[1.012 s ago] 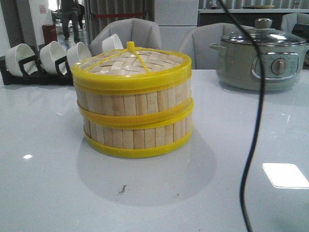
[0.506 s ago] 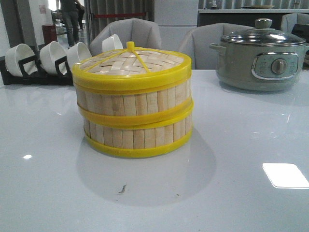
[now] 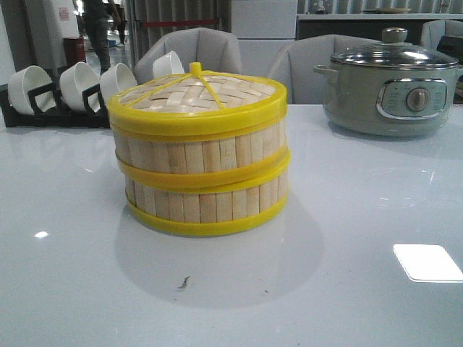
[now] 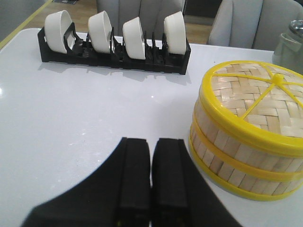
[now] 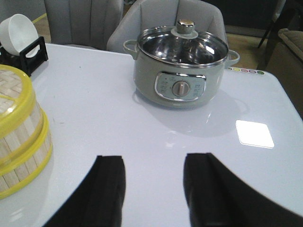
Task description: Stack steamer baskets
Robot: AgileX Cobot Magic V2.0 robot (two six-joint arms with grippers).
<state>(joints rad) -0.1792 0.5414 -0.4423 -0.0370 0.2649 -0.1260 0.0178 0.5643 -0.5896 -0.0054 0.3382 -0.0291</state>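
Note:
The two steamer baskets stand stacked in the middle of the white table: the upper basket [image 3: 199, 152] sits on the lower basket [image 3: 206, 202]. The flat woven lid [image 3: 197, 94] with a yellow rim rests on top. The stack also shows in the left wrist view [image 4: 246, 142] and at the edge of the right wrist view [image 5: 21, 142]. My left gripper [image 4: 151, 142] is shut and empty, beside the stack and apart from it. My right gripper [image 5: 154, 163] is open and empty over bare table, away from the stack. Neither gripper shows in the front view.
A grey electric pot with a glass lid [image 3: 394, 83] stands at the back right, also in the right wrist view [image 5: 182, 66]. A black rack with several white bowls [image 3: 65, 90] stands at the back left, also in the left wrist view [image 4: 113, 42]. Chairs stand behind the table.
A black cable that hung across the right of the front view one second ago has gone out of view. The stack has not moved.

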